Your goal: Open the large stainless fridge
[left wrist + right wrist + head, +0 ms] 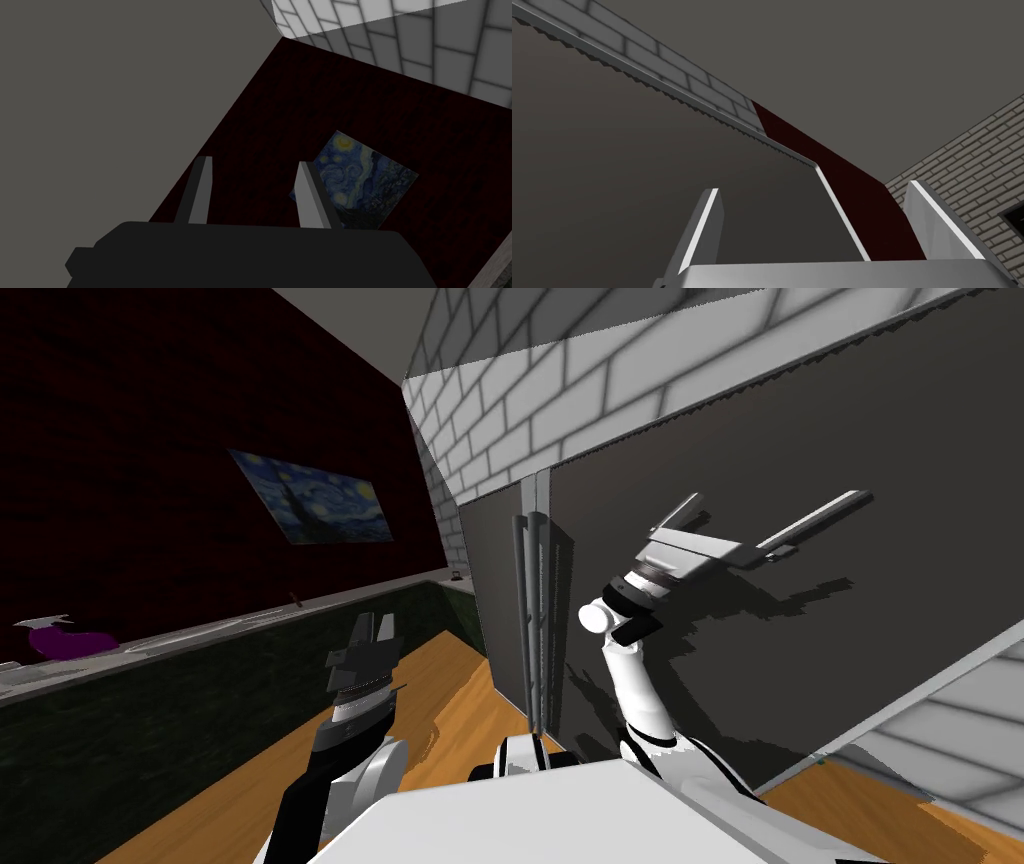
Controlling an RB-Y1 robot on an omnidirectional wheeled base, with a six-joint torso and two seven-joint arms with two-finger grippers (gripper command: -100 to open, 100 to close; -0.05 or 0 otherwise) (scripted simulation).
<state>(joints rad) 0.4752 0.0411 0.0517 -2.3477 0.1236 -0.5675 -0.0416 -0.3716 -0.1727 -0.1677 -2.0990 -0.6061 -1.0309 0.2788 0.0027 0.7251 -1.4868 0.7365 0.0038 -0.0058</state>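
Head view: the fridge [760,688], a tall dark grey face set against the white brick wall, stands straight ahead and to my right. Its two vertical bar handles [531,608] sit side by side at the centre seam, and the doors look flush. My right forearm rises steeply from the elbow, with the wrist bent over toward the right-hand door. The right hand [778,503] is up in front of that door, to the right of the handles and clear of them; I cannot tell whether it touches the door. Left wrist view: the left hand [252,161] has its fingers parted with nothing between them; that arm sits low, left of the fridge. Right wrist view: the fingers [704,225] are spread wide and empty, aimed up along the dark door toward the fridge's top edge.
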